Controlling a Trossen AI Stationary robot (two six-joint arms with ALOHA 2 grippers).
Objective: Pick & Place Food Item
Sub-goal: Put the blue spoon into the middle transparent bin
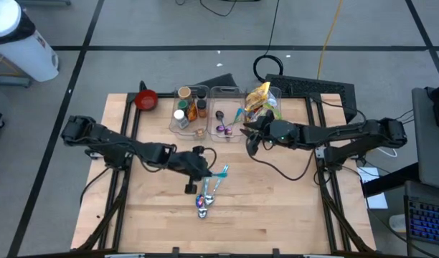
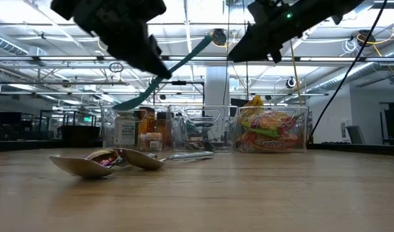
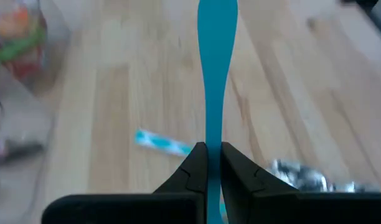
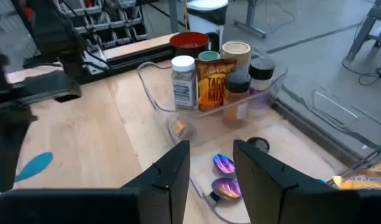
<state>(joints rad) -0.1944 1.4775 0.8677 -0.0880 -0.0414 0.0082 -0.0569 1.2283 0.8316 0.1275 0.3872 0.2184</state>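
My left gripper (image 1: 205, 166) is shut on a teal flat-handled utensil (image 1: 222, 172) above the middle of the table; the utensil also shows in the low view (image 2: 184, 58). Below it, metal spoons (image 1: 204, 203) lie on the wood, one with a shiny multicoloured bowl. My right gripper (image 1: 249, 143) is open and empty, hanging above the near edge of the middle clear bin (image 1: 223, 118). That bin holds spoons with shiny purple bowls. My left gripper pinches the teal utensil's narrow handle (image 3: 214, 140) between its two fingers. The handle runs along the fingers and widens into a flat end (image 3: 216, 18) beyond them. The utensil is lifted clear of the table and slants in the low view.
Three clear bins stand in a row at the table's far side: spice jars (image 4: 215, 78) in the left one, snack bags (image 1: 260, 100) in the right one. A red bowl (image 1: 145, 99) is at the far left. A teal-and-white piece (image 3: 159, 142) lies on the wood.
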